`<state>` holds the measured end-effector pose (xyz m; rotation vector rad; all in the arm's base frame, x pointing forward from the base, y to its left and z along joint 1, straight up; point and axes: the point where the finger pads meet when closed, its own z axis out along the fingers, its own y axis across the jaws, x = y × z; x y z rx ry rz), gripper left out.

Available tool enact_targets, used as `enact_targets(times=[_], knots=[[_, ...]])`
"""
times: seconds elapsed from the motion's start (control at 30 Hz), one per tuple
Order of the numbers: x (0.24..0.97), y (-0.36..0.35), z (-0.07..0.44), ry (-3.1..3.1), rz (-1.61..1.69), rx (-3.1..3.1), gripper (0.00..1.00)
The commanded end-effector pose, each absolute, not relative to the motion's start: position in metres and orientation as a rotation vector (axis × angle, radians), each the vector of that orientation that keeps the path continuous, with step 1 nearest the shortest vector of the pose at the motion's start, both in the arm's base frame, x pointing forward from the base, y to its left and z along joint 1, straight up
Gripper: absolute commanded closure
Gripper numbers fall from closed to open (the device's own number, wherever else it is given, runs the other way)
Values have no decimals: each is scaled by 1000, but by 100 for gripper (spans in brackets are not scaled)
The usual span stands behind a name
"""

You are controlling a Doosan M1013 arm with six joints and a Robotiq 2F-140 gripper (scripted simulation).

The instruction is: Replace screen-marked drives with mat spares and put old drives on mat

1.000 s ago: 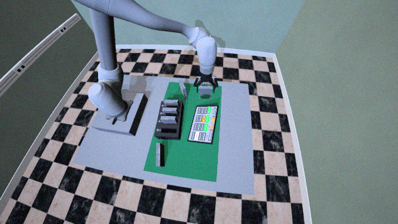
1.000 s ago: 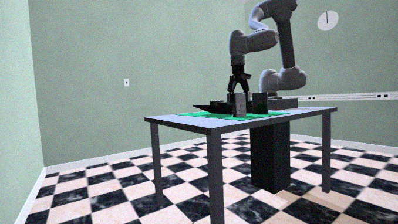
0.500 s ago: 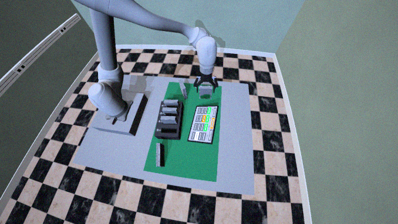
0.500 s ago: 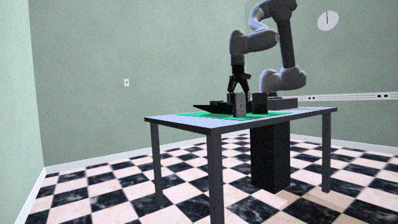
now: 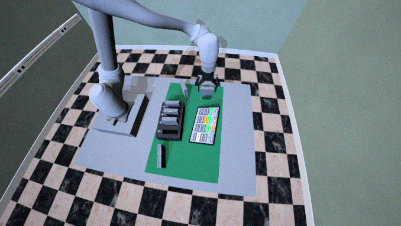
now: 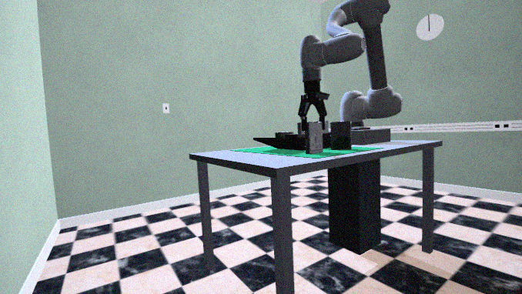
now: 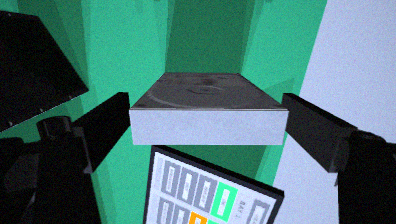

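While hovering over the far end of the green mat [image 5: 189, 168] [image 6: 369, 148] [image 7: 285, 45], holding the claw [image 5: 208, 89] [image 6: 313, 125] [image 7: 205, 108] wide open, gripping nothing. Straddling an upright drive [image 5: 207, 93] [image 6: 315, 138] [image 7: 208, 127] with the fingers, keeping one at either side edge and showing narrow gaps in the wrist view. Pointing the claw straight down at the desk [image 5: 236, 154] [image 6: 239, 159] [image 7: 365, 65], bending the arm [image 5: 159, 18] [image 6: 377, 58] high over the dock side.

Standing upright on the mat just beside, a second drive [image 5: 184, 91] [image 6: 340, 135] [image 7: 40, 70], turned at an angle to the first. Resting at the mat's other end, near the dock [image 5: 168, 136], a third drive [image 5: 161, 156]. Sitting in a row in the dock, three drives [image 5: 170, 120], leaving the slot [image 5: 168, 132] nearest that third drive open. Lying tilted beside the dock, the screen [image 5: 204, 125] [image 6: 269, 141] [image 7: 172, 200], showing green cells at the end of three rows and an orange cell beside the green one in the second row.
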<state>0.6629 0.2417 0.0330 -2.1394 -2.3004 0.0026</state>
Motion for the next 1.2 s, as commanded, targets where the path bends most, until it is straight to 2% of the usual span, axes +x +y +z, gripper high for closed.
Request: enact_targets(times=[0.0, 0.67, 1.1, 1.13, 1.17], knots=[[663, 242, 42, -2300, 1, -2140, 11], [663, 242, 127, -2300, 1, -2140, 11], [663, 242, 140, -2300, 1, -2140, 11], [663, 242, 140, -2300, 1, -2140, 90], [663, 242, 140, -2300, 1, -2140, 90]])
